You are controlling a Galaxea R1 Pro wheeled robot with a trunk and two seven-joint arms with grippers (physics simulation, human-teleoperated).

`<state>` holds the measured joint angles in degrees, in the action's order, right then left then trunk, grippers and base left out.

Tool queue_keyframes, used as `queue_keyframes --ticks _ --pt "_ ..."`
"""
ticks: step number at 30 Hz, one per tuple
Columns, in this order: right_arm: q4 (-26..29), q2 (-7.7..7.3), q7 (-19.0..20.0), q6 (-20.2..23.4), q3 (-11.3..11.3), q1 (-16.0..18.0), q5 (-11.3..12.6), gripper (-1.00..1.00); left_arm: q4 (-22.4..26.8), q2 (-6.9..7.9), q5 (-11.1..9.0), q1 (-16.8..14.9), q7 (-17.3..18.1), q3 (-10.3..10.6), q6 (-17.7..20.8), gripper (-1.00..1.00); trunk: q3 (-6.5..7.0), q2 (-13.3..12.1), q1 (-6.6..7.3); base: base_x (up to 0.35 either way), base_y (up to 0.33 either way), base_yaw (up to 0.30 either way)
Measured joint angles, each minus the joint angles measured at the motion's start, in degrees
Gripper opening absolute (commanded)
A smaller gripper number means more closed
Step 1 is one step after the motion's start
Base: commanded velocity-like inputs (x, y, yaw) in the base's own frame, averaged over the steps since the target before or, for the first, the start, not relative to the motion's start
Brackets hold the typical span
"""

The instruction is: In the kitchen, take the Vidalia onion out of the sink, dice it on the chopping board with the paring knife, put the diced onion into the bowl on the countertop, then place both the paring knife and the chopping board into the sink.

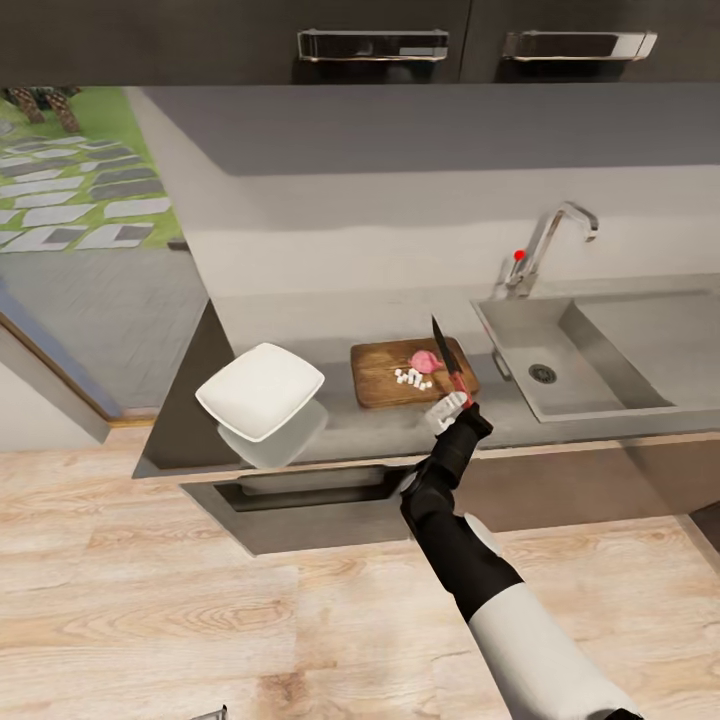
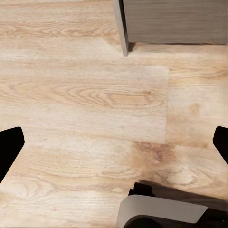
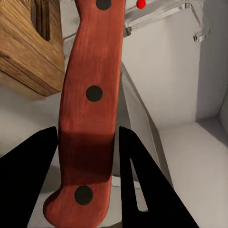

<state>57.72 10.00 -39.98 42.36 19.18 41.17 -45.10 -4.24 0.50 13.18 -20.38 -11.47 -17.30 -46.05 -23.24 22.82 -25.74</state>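
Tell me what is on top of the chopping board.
On the chopping board lie small white diced pieces and a pinkish onion chunk. The paring knife, raised in the right gripper, covers part of its right edge.

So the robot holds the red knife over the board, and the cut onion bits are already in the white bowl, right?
Not quite. The right gripper does hold the knife over the board, but the head view shows the onion bits lying on the board; the bowl looks empty.
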Motion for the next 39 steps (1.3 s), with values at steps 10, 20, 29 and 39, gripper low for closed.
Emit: queue_keyframes --ticks 10,20,29,39 --pt "-1.1 0.00 0.2 0.0 0.0 0.0 0.0 -1.00 0.0 0.00 0.0 0.0 0.0 0.0 0.1 1.00 0.00 0.0 -0.01 0.053 0.010 0.000" --pt "-3.7 0.00 0.4 -0.1 0.0 0.0 0.2 -1.00 0.0 0.00 0.0 0.0 0.0 0.0 0.1 1.00 0.00 0.0 -0.02 0.000 0.000 0.000" --pt "-5.7 0.00 0.5 -0.2 0.0 0.0 0.1 -1.00 0.0 0.00 0.0 0.0 0.0 0.0 0.1 1.00 0.00 0.0 -0.01 0.000 0.000 0.000" --pt "-5.7 0.00 3.6 -0.2 0.0 0.0 0.1 -1.00 0.0 0.00 0.0 0.0 0.0 0.0 0.1 1.00 0.00 0.0 -0.01 0.000 0.000 0.000"
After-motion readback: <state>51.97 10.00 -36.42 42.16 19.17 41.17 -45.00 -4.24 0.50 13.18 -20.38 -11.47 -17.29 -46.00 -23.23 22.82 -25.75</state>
